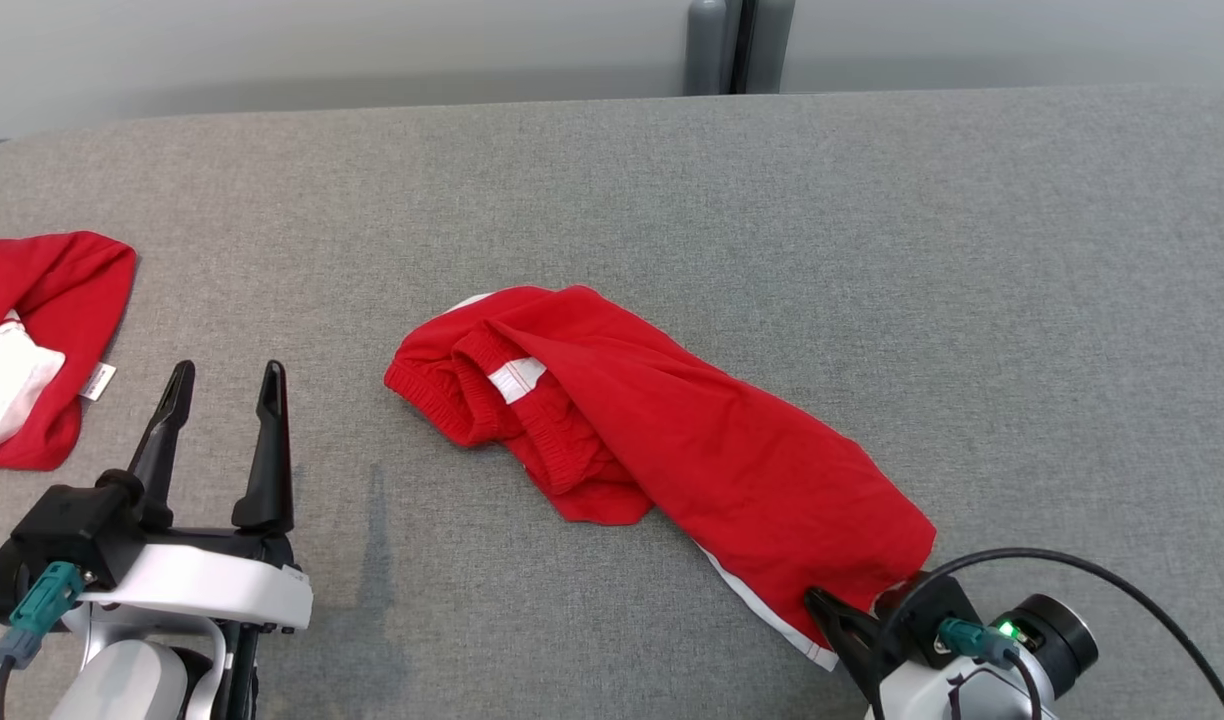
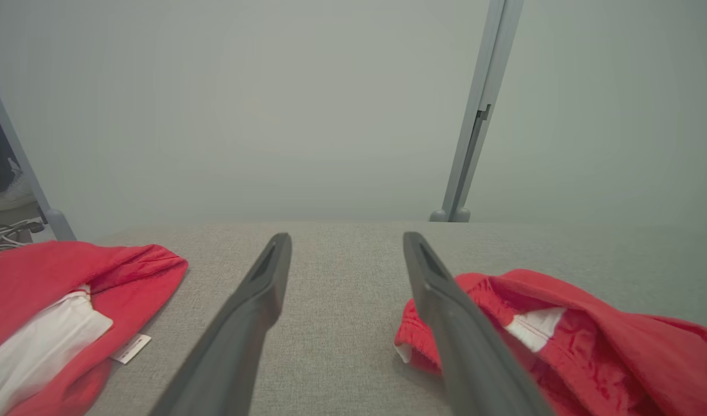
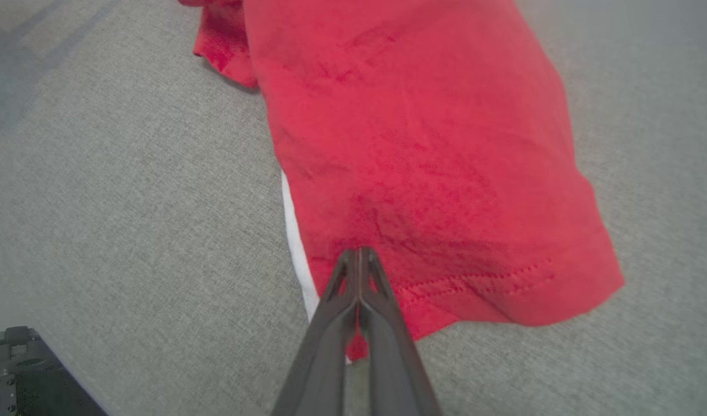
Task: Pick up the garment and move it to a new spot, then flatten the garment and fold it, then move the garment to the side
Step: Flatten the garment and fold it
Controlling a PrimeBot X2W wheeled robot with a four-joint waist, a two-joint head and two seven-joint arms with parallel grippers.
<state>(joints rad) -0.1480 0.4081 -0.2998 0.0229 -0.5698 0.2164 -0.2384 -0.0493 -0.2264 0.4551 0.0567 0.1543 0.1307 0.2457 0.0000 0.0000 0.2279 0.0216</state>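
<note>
**Figure: Right gripper pinching the hem of a crumpled red garment, first step of the task**

The grey tabletop (image 1: 672,200) carries two red items. The garment (image 1: 672,440) lies crumpled near the middle. It runs diagonally from its bunched elastic waistband (image 1: 492,400) toward the robot's right, where its hem ends. A second red garment (image 1: 52,300) with a white lining lies well apart at the robot's left edge.

The left gripper (image 1: 227,375) hangs between the two items, its fingers (image 1: 270,440) wide apart and holding nothing. The right gripper (image 3: 359,254) sits at the hem, beside the white side stripe (image 3: 298,254). Its fingers (image 3: 330,323) are pressed together with a thin fold of red cloth clamped between them.

Judged stage: the pick-up has just begun; the move, flattening and folding are not yet done.

Risks from here:
- The bite is small and close to the edge, so the cloth's own weight may pull it free on lifting.
- The pinch may hold only the upper layer, so the lower layer would trail and twist.
- With one corner held and the left fingers idle, the waistband end would drag across the tabletop and bunch further, making flattening harder.
- A move toward the left could bring the garment over the second one or its small white tag (image 1: 99,380).
</note>
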